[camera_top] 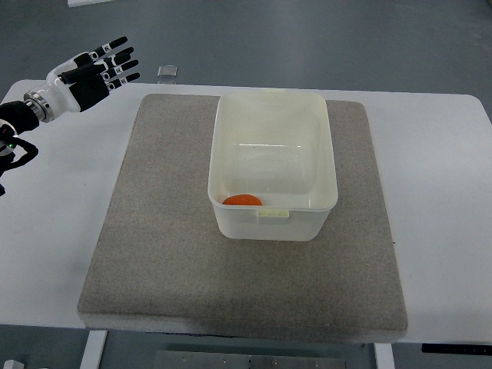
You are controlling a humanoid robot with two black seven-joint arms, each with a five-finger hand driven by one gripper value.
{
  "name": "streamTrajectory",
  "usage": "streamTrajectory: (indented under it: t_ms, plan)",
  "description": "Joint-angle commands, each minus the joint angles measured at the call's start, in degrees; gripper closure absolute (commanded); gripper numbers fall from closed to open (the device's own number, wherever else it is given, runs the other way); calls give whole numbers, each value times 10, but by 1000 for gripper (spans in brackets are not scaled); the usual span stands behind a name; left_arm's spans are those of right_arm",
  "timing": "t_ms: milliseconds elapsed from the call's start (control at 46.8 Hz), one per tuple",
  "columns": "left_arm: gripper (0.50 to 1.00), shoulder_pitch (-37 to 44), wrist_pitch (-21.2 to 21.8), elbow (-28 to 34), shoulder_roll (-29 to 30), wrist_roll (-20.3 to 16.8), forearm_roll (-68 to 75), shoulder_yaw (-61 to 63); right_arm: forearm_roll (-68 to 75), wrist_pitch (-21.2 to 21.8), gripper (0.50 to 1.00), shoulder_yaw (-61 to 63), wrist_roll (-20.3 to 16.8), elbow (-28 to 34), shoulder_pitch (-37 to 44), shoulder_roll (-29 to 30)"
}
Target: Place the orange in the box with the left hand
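- The left hand (96, 71) hovers over the far left corner of the white table (438, 177), fingers stretched out straight and holding nothing, well apart from the box.
- Its arm enters from the picture's left edge; no right arm shows.
- The grey felt mat (161, 261) covers the table's middle, and the translucent plastic box (273, 165) stands on it, upright and open-topped.
- The orange (242, 200) lies inside the box, at its near left corner against the wall.
- Judged from this, the placing is done: orange in, hand empty and clear. Little seems left beyond bringing the arm to rest.
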Motion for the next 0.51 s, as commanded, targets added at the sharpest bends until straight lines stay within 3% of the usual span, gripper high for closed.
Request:
streamTrajectory:
  t_ms: [0, 128, 491]
  plan:
    - [504, 0, 0, -1, -1, 16, -41, 0, 1, 1, 568, 2, 0, 0, 0, 0]
    - [504, 0, 0, -4, -2, 37, -75, 0, 2, 2, 568, 0, 0, 1, 0, 0]
    - [504, 2, 0, -4, -7, 37, -76, 0, -3, -10, 568, -4, 2, 0, -4, 0]
